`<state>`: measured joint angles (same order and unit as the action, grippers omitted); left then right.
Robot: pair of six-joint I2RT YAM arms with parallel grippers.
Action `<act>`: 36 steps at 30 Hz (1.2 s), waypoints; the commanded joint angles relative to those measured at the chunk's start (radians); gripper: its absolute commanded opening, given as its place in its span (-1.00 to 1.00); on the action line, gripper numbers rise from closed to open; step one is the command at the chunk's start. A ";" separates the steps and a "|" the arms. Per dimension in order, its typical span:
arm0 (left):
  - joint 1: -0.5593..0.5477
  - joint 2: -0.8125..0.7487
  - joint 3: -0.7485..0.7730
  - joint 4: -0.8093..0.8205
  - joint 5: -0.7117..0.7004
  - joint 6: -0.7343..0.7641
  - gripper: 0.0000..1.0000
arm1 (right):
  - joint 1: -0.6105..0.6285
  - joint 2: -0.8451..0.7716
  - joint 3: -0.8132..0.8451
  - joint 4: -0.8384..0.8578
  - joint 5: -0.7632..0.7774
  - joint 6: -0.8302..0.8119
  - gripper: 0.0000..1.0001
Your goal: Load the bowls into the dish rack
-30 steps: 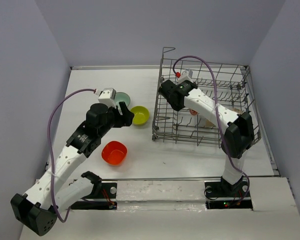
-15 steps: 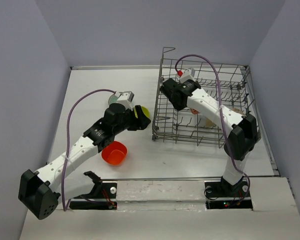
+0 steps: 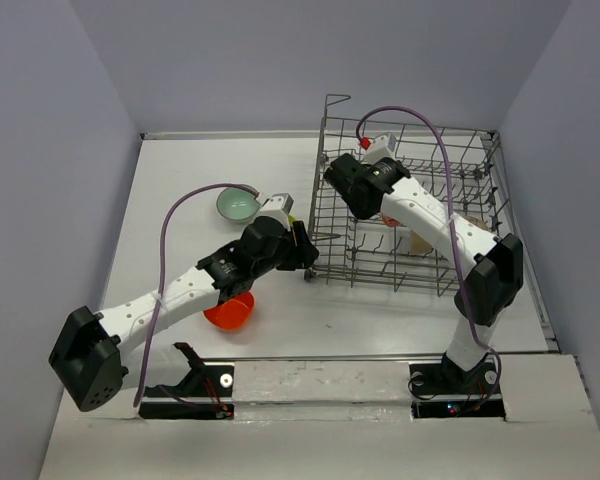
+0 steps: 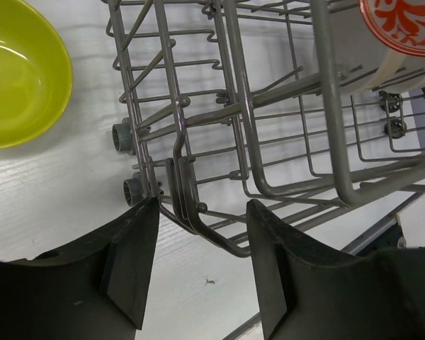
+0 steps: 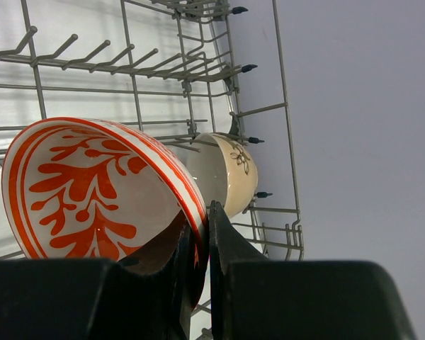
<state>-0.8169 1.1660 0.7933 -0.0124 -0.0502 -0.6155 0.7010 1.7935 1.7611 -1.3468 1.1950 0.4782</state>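
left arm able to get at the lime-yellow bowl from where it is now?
Likely yes. The lime-yellow bowl sits uncovered beside the left hand. The open hand straddles a corner wire of the dish rack, though, and should back off first.

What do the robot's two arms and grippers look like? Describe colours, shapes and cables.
The left arm and right arm have white links, black joints and a looping purple cable each. The left gripper and right gripper have flat black fingers.
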 commanded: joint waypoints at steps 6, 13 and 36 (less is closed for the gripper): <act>-0.039 0.093 0.050 0.054 -0.071 -0.046 -0.03 | 0.003 -0.103 0.014 -0.031 0.035 0.008 -0.91; -0.119 0.104 0.096 0.025 -0.118 -0.058 -0.69 | 0.003 -0.132 -0.014 -0.009 0.028 -0.007 -0.91; -0.303 0.121 0.167 0.055 -0.126 -0.087 -0.64 | 0.003 -0.126 -0.071 -0.002 0.023 -0.009 -0.88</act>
<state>-1.0721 1.3048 0.8993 -0.1215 -0.2871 -0.7578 0.7010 1.7027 1.6966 -1.3540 1.1675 0.4667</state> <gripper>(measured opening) 0.415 0.133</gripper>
